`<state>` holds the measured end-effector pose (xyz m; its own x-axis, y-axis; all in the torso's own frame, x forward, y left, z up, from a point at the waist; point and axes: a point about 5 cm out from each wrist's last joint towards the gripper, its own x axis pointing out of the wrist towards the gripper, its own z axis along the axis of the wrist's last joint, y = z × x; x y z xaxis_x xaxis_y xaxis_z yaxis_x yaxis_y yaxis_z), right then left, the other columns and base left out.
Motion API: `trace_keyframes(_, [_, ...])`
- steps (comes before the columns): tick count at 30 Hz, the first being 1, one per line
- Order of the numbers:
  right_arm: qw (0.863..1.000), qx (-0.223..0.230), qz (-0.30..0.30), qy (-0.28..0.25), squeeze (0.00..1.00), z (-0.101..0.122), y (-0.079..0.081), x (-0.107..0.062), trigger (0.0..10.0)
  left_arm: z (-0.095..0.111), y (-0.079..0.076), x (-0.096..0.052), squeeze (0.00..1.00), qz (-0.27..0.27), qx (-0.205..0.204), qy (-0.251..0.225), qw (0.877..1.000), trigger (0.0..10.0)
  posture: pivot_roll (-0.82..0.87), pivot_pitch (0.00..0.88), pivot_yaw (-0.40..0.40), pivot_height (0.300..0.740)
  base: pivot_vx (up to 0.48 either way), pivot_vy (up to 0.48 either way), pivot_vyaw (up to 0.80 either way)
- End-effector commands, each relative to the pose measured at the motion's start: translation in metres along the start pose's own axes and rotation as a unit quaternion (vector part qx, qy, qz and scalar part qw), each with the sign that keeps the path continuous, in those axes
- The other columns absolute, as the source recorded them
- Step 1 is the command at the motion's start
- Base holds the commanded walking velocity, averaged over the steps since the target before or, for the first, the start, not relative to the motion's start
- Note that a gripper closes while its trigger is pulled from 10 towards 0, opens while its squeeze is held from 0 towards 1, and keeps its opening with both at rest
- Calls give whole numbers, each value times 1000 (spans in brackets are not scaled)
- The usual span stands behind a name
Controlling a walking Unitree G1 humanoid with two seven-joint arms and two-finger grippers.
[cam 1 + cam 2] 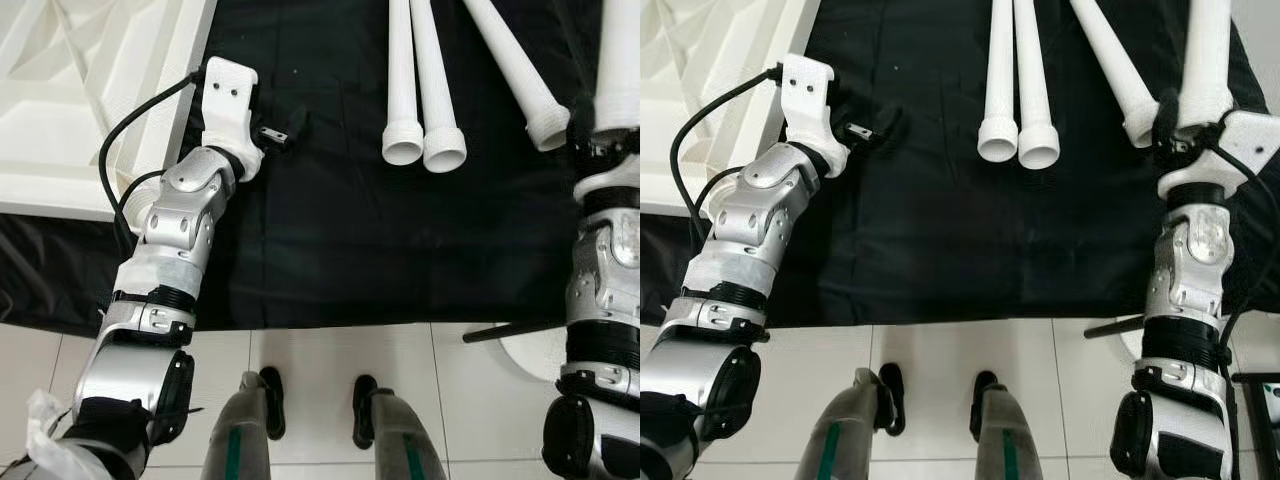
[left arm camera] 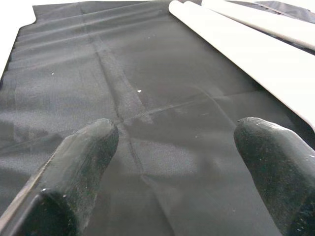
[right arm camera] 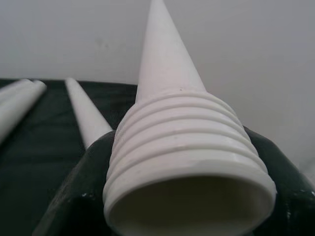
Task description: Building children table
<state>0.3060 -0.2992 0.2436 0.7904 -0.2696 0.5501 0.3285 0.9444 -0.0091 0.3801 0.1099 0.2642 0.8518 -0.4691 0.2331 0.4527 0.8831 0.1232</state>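
Right gripper (image 1: 1175,125) clenched on a white tapered plastic table leg with a threaded hollow end (image 3: 187,147); black fingers (image 3: 78,196) press both sides of the threads. In the head views this leg (image 1: 1205,60) runs up and away from the gripper, far end cut off at the frame top. It sits at the right edge of the black cloth sheet (image 1: 340,230) spread on the table.

Three more white tapered legs lie on the cloth: two side by side and touching (image 1: 400,70) (image 1: 438,80), open ends toward the robot, and a third angled one (image 1: 510,70) just beside the held leg. All tips cut off at the top.

Left gripper (image 2: 177,147) spread wide, holding nothing, low over bare cloth; fingers (image 2: 83,162) well apart. Whether the tips touch the cloth is hard to tell. In the head view the fingers are mostly lost against the dark cloth near the white wrist mount (image 1: 228,105).

White moulded panel (image 1: 90,90) lies at the far left, partly out of frame. Robot's feet stand on pale floor tiles (image 1: 330,360).
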Motion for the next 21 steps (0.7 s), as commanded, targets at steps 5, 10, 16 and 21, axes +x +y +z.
trace_keyframes(5, [998, -30, -55, 24, 0, -4, -34, -25, 10000, -4, -4, 0, 0, -19, -6, 2, 1000, 10000, 4, 260, 18, 740, 0, 0, 0])
trace_keyframes(10, [992, -58, -60, 91, 0, -24, -59, -50, 10000, -5, -4, 0, 0, -18, -7, 3, 1000, 10000, -7, 278, 16, 740, 0, 0, 0])
trace_keyframes(16, [981, -70, -29, 181, 0, -54, -68, -73, 10000, -5, -4, -1, 0, -19, -7, 5, 1000, 10000, 1, 280, 18, 740, 0, 0, 0])
trace_keyframes(21, [976, -49, -3, 211, 0, -64, -58, -81, 10000, -4, -2, -2, 0, -18, -5, 4, 1000, 10000, 11, 280, 20, 740, 0, 0, 0])
